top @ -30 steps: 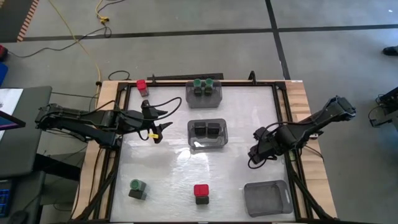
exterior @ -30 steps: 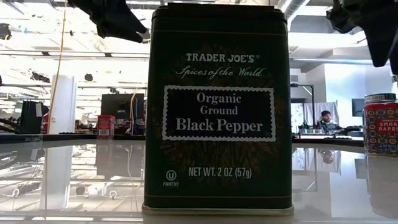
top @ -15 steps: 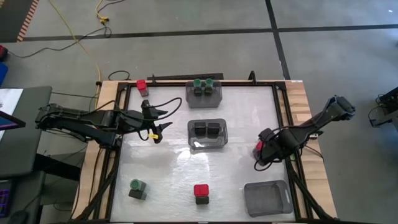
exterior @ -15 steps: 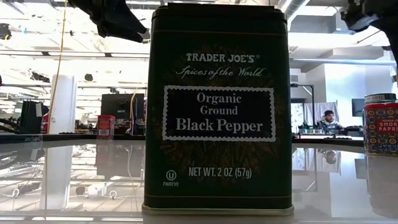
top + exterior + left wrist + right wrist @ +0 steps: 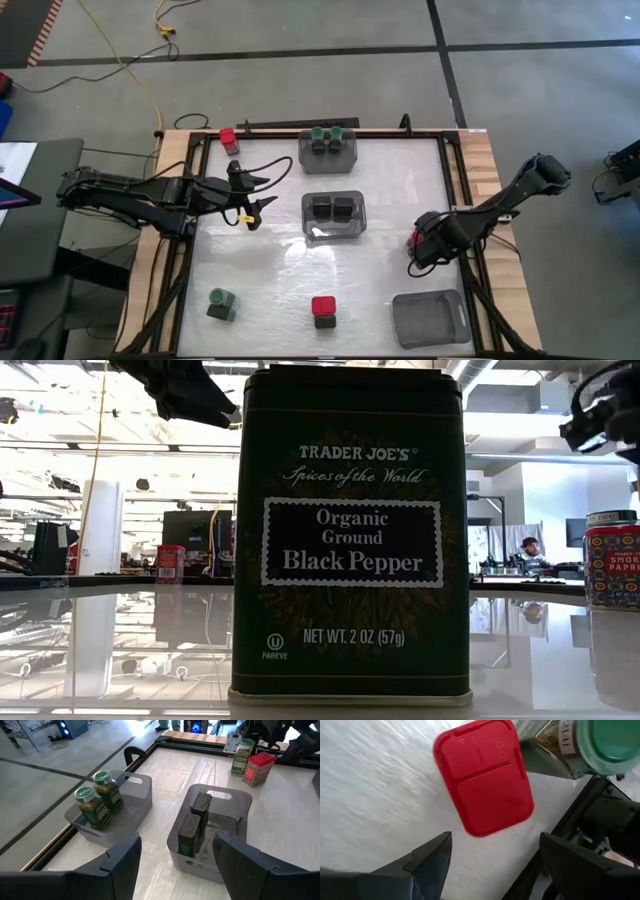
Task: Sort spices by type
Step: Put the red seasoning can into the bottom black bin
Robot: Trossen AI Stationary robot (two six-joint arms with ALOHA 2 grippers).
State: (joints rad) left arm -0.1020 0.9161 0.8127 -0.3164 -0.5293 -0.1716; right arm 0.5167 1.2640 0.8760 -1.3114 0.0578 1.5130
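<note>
Hovering low by the counter's [image 5: 270, 270] right edge, the right end effector [image 5: 422, 252] has its fingers spread open above a red square-capped jar [image 5: 483, 776], which stands on the counter just beside a green round-capped jar [image 5: 580, 745]; in the high view only a sliver of red shows beside this end effector. The left end effector [image 5: 255, 200] waits near the left edge, also open and holding nothing.

Three translucent grey bins sit on the counter. One at the far edge [image 5: 329, 160] holds two green-capped jars [image 5: 327, 135], side by side. One at the middle [image 5: 334, 228] holds two black pepper tins [image 5: 333, 209], also side by side. The third bin [image 5: 430, 318], at the near right corner, has nothing in it.

Loose jars: one green-capped jar [image 5: 221, 302] toward the near left corner, one red-capped jar [image 5: 323, 310] by the near edge at its middle, and one red-capped jar [image 5: 229, 139] at the far left corner, just inside the frame. In the low view a black pepper tin [image 5: 352, 535] fills the middle, and a red-labelled jar [image 5: 612, 565] shows at the picture's edge
</note>
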